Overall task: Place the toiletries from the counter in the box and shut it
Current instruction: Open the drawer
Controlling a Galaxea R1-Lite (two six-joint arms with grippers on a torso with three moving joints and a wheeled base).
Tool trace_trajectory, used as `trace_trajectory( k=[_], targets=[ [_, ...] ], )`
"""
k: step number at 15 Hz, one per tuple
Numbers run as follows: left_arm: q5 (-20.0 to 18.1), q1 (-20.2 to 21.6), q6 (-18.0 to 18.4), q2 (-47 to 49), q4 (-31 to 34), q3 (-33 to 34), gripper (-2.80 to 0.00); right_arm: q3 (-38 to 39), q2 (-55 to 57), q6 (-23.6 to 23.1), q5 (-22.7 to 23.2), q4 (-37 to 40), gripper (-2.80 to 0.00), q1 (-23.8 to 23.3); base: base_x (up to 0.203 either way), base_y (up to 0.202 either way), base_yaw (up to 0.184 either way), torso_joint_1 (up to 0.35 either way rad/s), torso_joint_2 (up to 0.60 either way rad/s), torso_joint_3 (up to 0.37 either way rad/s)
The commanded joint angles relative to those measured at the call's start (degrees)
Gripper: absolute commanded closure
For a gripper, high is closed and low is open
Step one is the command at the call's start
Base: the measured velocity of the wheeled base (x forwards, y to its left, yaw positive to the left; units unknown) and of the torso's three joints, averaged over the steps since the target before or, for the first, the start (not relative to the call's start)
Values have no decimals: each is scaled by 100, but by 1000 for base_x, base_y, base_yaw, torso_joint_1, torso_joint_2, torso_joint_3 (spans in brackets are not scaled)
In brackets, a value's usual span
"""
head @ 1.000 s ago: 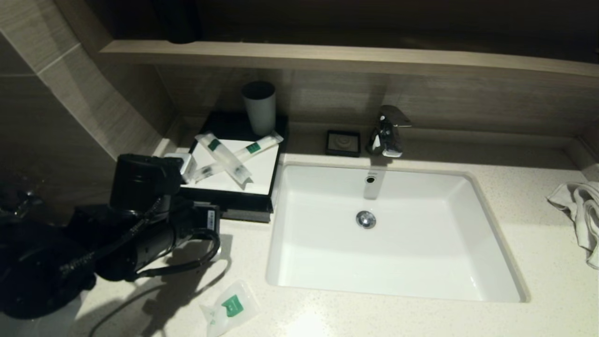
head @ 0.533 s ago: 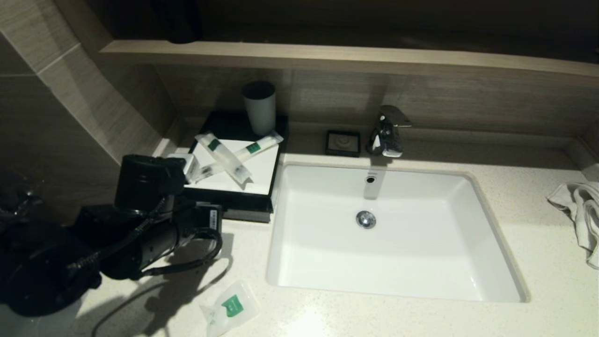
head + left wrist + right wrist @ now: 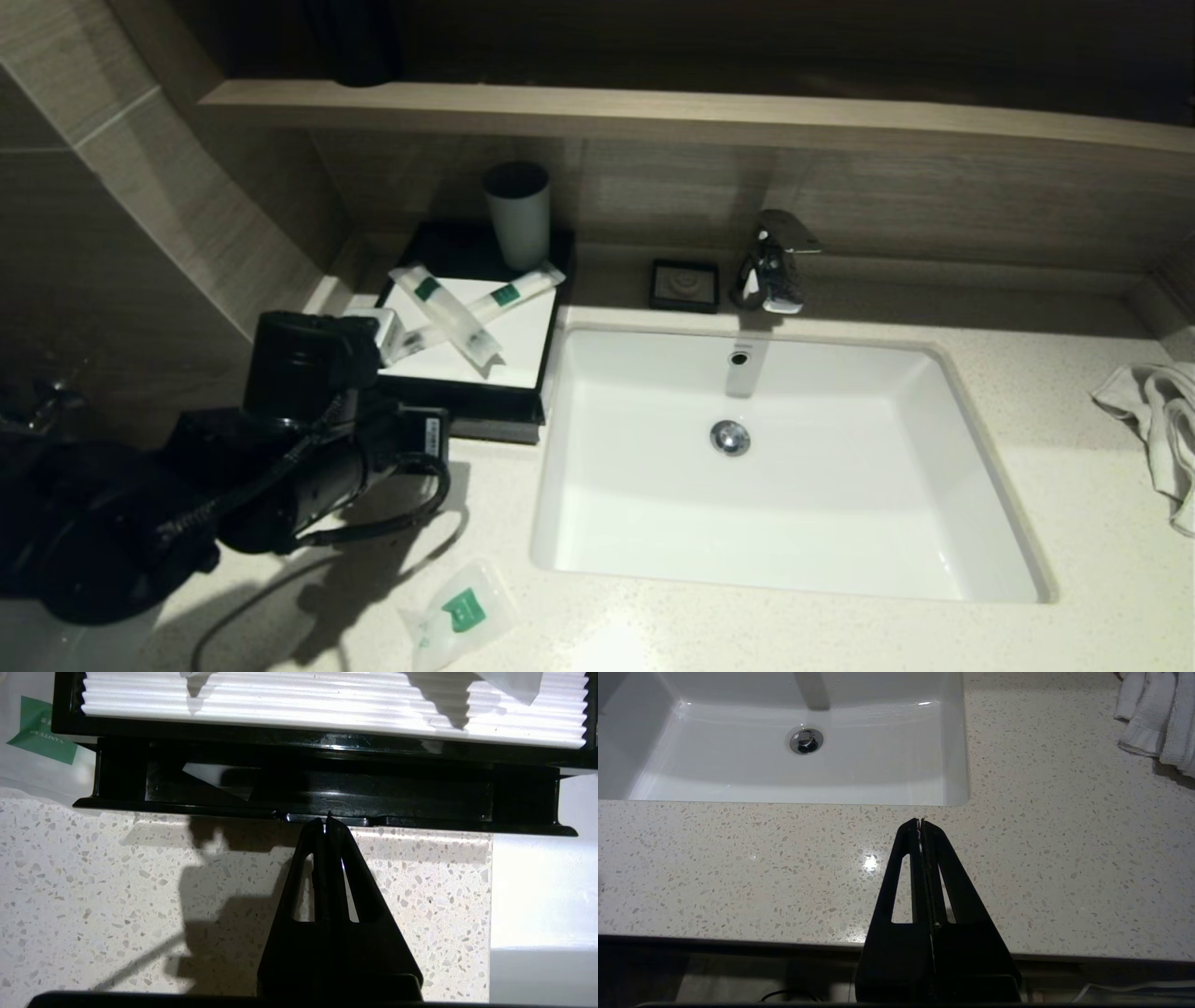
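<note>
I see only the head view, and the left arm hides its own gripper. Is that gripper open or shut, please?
Observer: The left gripper is shut and holds nothing.
Operator: Where do its tips point?
Observer: At the middle of the drawer front of the box, low at its edge. I cannot tell whether they touch it.
Operator: And the other arm? It is outside my view.
Observer: The right gripper is shut too, above bare counter in front of the basin.
</note>
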Motion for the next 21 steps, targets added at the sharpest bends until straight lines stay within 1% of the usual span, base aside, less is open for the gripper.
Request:
trace_trajectory(
  k=[1,13,21],
  targets=[
    [14,1,-6,60,-62,0,0,0,0,0,0,-2,0,0,0,0,0,0,0,0],
    [23,1,-15,259,-237,-79,0,0,0,0,0,-7,0,0,0,0,0,0,0,0],
    [31,1,-50,330,-237,-167,0,0,0,0,0,1,0,0,0,0,0,0,0,0]
  ],
)
